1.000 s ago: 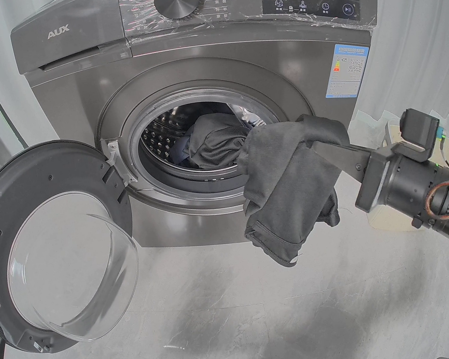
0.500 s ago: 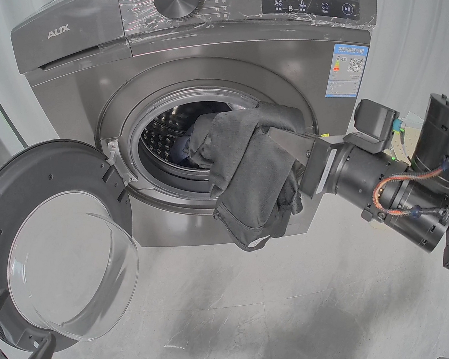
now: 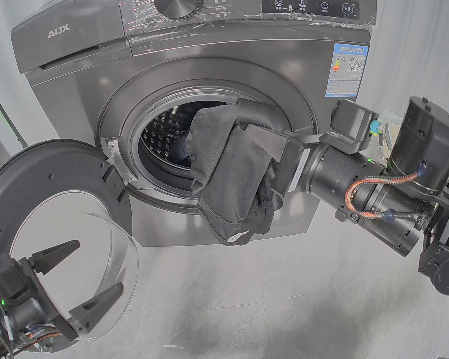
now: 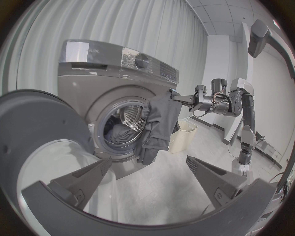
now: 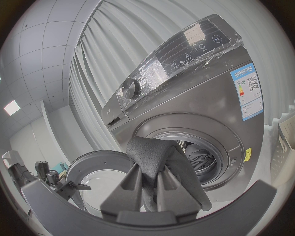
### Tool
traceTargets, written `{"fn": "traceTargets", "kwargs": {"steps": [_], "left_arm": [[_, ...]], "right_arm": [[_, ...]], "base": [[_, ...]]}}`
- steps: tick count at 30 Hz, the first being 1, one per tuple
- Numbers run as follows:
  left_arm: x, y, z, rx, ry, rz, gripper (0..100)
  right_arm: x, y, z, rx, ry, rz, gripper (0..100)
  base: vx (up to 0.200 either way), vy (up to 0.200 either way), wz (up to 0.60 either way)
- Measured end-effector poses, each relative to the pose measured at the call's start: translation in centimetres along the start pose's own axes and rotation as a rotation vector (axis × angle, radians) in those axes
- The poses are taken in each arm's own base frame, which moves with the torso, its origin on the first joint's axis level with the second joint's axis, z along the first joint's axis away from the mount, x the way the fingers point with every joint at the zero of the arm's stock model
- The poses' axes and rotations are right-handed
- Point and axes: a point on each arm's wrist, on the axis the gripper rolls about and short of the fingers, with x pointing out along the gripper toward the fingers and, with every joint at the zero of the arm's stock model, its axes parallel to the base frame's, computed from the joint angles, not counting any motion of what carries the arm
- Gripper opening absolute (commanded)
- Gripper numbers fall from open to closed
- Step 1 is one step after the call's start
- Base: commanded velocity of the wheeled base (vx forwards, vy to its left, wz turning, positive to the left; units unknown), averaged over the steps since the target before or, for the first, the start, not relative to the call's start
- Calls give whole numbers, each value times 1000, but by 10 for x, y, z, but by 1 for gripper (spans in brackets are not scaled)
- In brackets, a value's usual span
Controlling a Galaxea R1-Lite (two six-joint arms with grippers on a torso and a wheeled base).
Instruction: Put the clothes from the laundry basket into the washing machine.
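The washing machine (image 3: 84,92) stands ahead with its round door (image 3: 35,173) swung wide to the left. A dark grey garment (image 3: 229,171) hangs in front of the right half of the drum opening (image 3: 162,136), draping below the rim. My right gripper (image 3: 253,130) is shut on its top fold; the right wrist view shows the fingers (image 5: 132,187) pinching the garment (image 5: 153,153). More dark clothes (image 5: 199,156) lie inside the drum. My left gripper (image 3: 100,265) hangs open and holds nothing, low in front of the door's glass.
A cream laundry basket (image 4: 184,135) stands on the floor to the right of the machine, behind my right arm. Grey floor stretches in front of the machine. Pale curtains hang behind and beside it.
My right arm has carried the garment left, from the machine's right side to the drum opening. My left gripper has moved from the bottom-left corner to in front of the door.
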Motion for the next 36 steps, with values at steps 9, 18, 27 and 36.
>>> {"fn": "traceTargets", "kwargs": {"steps": [9,18,27,36], "left_arm": [[61,2,-7,-40,12,-112,100],[102,0,-14,-89,58,-165,100],[137,2,-13,-117,52,-191,100],[165,2,-21,-123,27,-209,100]], "right_arm": [[0,1,-6,-3,12,2,0],[-1,0,-9,-11,25,2,0],[-5,1,-11,-13,36,7,0],[-8,4,-10,-12,37,16,0]], "base": [[0,0,0],[0,0,0],[0,0,0],[0,0,0]]}}
